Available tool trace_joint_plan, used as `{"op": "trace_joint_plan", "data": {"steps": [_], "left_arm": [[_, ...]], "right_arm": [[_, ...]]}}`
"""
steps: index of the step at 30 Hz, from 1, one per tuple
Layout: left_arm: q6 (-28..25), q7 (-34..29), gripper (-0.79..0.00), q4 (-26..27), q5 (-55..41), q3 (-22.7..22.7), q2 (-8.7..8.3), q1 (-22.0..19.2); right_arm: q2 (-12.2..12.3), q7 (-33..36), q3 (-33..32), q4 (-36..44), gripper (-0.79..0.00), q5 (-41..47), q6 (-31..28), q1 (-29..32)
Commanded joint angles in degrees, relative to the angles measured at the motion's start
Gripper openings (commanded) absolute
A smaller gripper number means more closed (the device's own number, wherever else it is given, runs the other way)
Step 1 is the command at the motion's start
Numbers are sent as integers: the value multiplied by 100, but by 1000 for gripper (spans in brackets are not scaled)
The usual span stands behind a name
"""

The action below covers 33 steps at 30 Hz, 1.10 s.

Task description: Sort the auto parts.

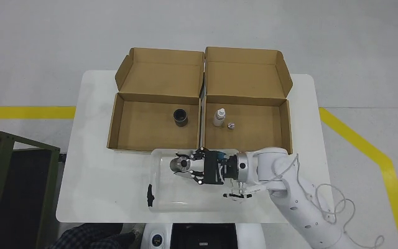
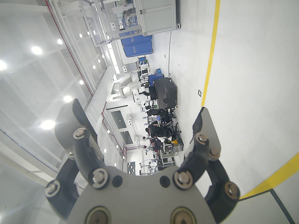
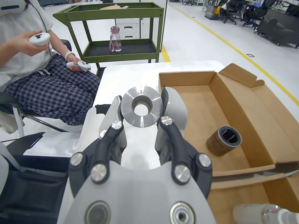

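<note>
My right gripper [image 3: 141,114] is shut on a shiny metal ring with a centre hole [image 3: 142,108], held above the clear plastic tray [image 1: 163,187] at the table's front; the same gripper [image 1: 184,167] and ring [image 1: 181,164] sit near the tray's back edge. A dark cylindrical bushing [image 3: 223,140] stands in the left cardboard box [image 1: 137,127], seen from above as a bushing [image 1: 181,116]. A small white bottle [image 1: 219,117] and a small silvery part [image 1: 231,125] lie in the right cardboard box [image 1: 267,127]. My left gripper [image 2: 140,115] is open, pointing at the room, with nothing between its fingers.
A small black part [image 1: 150,197] lies at the tray's left edge. Both boxes have their lids folded back toward the far table edge. A green cart [image 3: 109,31] and a seated person with controllers are beyond the table's left side.
</note>
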State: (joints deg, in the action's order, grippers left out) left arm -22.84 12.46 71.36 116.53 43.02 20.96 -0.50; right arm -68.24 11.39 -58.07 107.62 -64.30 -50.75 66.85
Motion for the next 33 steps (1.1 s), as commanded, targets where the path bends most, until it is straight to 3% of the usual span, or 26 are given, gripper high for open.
{"op": "trace_joint_plan", "data": {"steps": [1, 18, 33], "left_arm": [[0, 0, 0, 0, 0, 0, 0, 0], [0, 0, 0, 0, 0, 0, 0, 0], [0, 0, 0, 0, 0, 0, 0, 0]], "right_arm": [[18, -27, -111, 76, -785, 39, 42, 18], [118, -325, -657, 299, -785, 378, 96, 83], [84, -145, -403, 84, -785, 104, 445, -284]]}}
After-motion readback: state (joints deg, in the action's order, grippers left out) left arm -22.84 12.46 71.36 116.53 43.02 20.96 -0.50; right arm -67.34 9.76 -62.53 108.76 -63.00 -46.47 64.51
